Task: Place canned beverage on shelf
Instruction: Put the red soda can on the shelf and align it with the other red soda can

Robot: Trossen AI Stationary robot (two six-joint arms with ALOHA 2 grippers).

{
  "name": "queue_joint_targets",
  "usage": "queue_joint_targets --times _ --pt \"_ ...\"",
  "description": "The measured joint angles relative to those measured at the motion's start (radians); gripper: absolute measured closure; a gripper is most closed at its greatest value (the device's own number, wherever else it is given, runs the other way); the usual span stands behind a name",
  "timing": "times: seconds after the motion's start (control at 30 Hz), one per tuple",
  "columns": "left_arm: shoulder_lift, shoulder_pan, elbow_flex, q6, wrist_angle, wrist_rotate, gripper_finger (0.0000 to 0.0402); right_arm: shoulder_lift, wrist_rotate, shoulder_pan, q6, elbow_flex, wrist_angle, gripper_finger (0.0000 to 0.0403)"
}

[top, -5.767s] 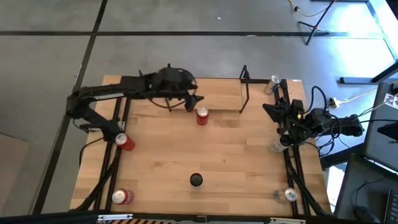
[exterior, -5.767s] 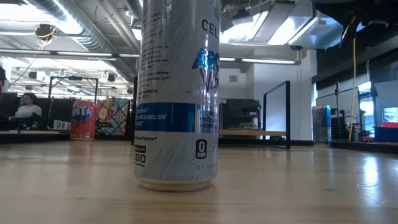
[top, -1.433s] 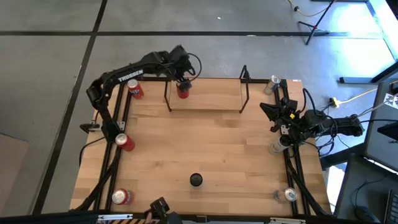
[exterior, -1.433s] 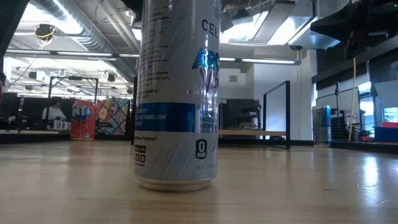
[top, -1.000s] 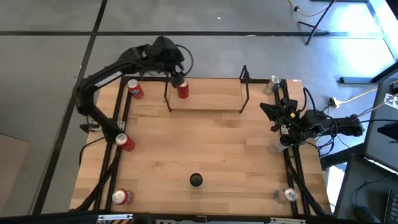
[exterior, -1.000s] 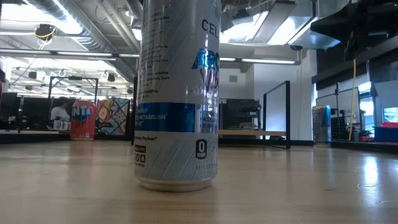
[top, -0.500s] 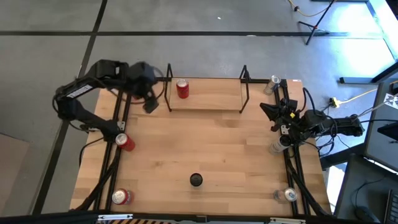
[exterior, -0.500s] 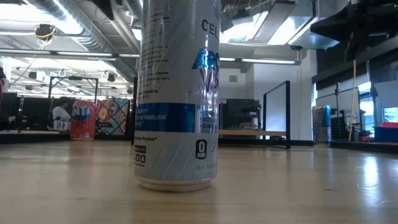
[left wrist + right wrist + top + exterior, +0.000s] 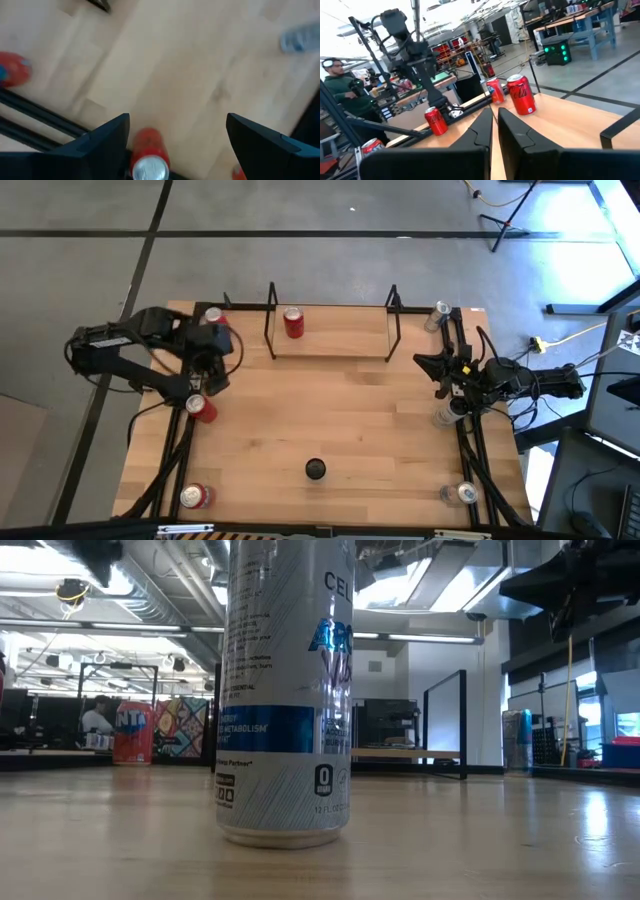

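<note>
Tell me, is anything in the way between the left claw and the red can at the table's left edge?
Nothing visible is in the way. The left gripper hangs open just above the red can, and the left wrist view shows other cans farther off. The right gripper waits at the right edge.

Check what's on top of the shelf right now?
One upright red can stands on the shelf, near its left wire frame. The rest of the board shows bare. Underneath is hidden.

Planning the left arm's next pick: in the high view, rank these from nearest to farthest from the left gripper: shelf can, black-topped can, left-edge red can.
1. Left-edge red can, just below the left gripper.
2. Shelf can, on the shelf's left end.
3. Black-topped can, front centre.
</note>
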Motion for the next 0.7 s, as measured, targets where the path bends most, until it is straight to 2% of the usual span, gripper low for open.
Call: queue_joint_targets --times 0.33,0.7 --pt "-0.072 -0.139 -0.269 0.034 0.001 -0.001 0.0084 0.000 0.001 0.000 0.000 0.000 -0.024 0.0384" --pt "-0.191 -0.246 -0.437 -0.031 0.000 0.025 0.0084 0.000 0.037 0.000 0.000 0.000 -0.024 0.0384"
